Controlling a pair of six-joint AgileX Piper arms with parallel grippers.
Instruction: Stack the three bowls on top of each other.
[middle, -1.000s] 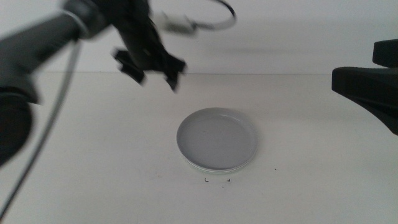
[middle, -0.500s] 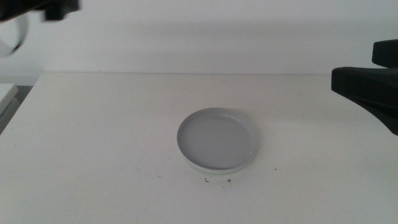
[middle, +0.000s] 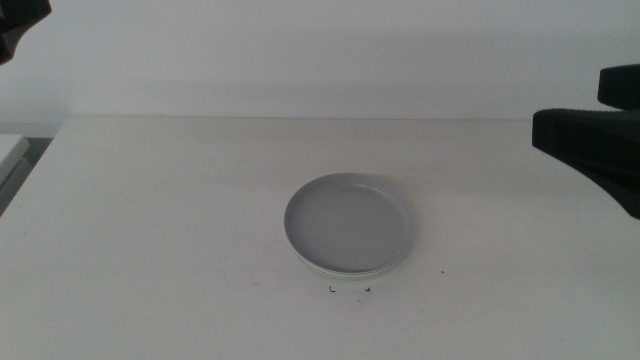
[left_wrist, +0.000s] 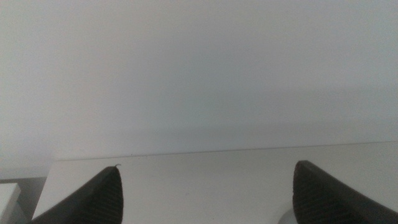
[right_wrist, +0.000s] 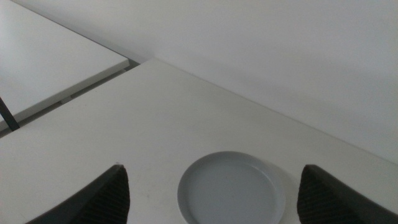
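White table (middle: 160, 220), pale wall (middle: 330, 50)

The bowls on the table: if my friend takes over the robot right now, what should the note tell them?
Left claw: open, empty, raised off toward the table's far left corner.
Right claw: open, empty, waiting at the right, looking down at the stack.
Bowls: the shallow round light grey bowl sits on top of a pile in the middle of the white table. A white rim peeks out beneath it; the layers under the grey one cannot be counted from here.
Done: stacking looks finished, nothing loose on the table.
Left: check that all three are in the pile.
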